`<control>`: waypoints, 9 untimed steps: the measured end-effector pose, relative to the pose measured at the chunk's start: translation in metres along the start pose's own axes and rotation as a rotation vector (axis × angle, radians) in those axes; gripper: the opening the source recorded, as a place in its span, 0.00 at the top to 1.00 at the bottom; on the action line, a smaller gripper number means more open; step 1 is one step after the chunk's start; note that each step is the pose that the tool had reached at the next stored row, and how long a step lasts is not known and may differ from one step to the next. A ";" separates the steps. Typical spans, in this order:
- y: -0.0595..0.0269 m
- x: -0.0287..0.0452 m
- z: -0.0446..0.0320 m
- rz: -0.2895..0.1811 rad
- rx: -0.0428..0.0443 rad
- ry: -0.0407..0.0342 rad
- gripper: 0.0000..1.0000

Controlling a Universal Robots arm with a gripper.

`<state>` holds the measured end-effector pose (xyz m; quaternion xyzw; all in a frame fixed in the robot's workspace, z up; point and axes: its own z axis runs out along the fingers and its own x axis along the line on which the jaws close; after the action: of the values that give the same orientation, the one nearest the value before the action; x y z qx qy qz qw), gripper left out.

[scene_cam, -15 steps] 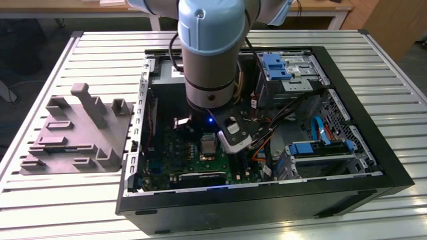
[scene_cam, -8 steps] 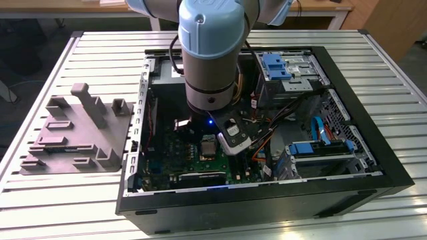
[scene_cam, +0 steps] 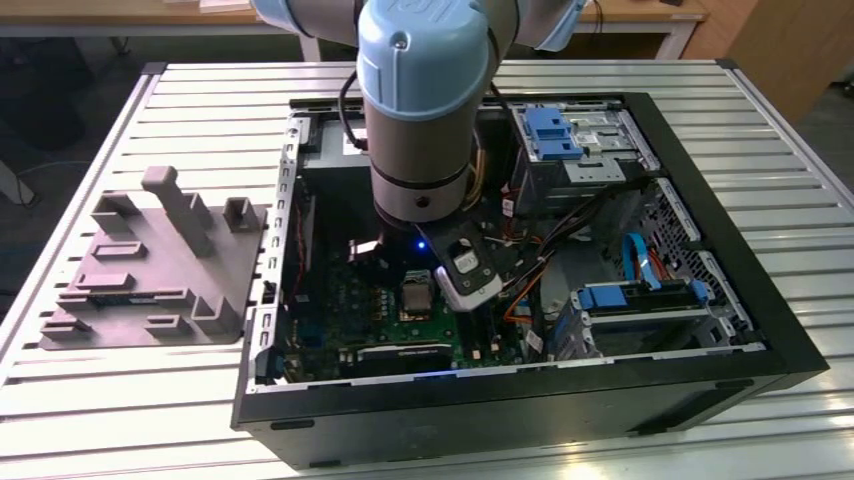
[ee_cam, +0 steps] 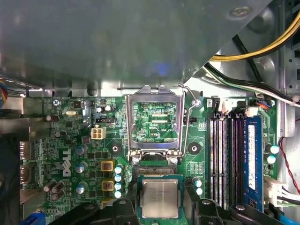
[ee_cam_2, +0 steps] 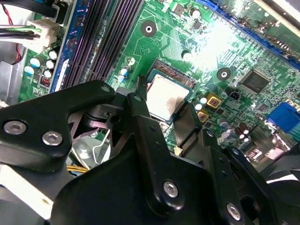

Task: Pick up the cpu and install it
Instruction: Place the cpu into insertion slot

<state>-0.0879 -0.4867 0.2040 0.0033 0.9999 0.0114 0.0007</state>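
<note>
cpu is held level just above the socket of the green motherboard, its pale silvery metal top facing up. It is square, so no side is longer than another, and its edges run parallel to the socket's rim. The top is smooth and dull, with faint print on it, and a thin border of the cpu's own green-teal board shows all round it.

The gripper hangs right over the chip. Its black fingers are spread, one on each side of the cpu. They stand against the cpu's two side edges, holding it above the socket.

Just beyond the cpu in the first wrist view, the socket's hinged load plate, a bright stamped-steel frame with a square window, stands swung open. Its bent wire lever is raised beside it. Long dark memory slots run along one side of the socket, with a blue one past them. Small round capacitors with teal tops crowd its other side. A yellow cable and black and white ones cross the grey sheet metal near the slots.

In the exterior view the pale blue and grey arm reaches straight down into the open black computer case, which rests on a white slatted worktop. A grey plastic tray with upright posts stands on the worktop toward the exterior view's left, well apart from the gripper.
</note>
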 end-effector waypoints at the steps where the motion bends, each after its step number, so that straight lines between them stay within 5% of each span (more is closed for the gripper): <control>1: -0.0001 0.0000 0.0004 0.000 0.0001 0.0002 0.53; 9: -0.0006 0.0033 0.0050 -0.027 -0.0001 0.0016 0.53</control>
<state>-0.0912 -0.4872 0.1989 -0.0102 0.9999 0.0115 0.0001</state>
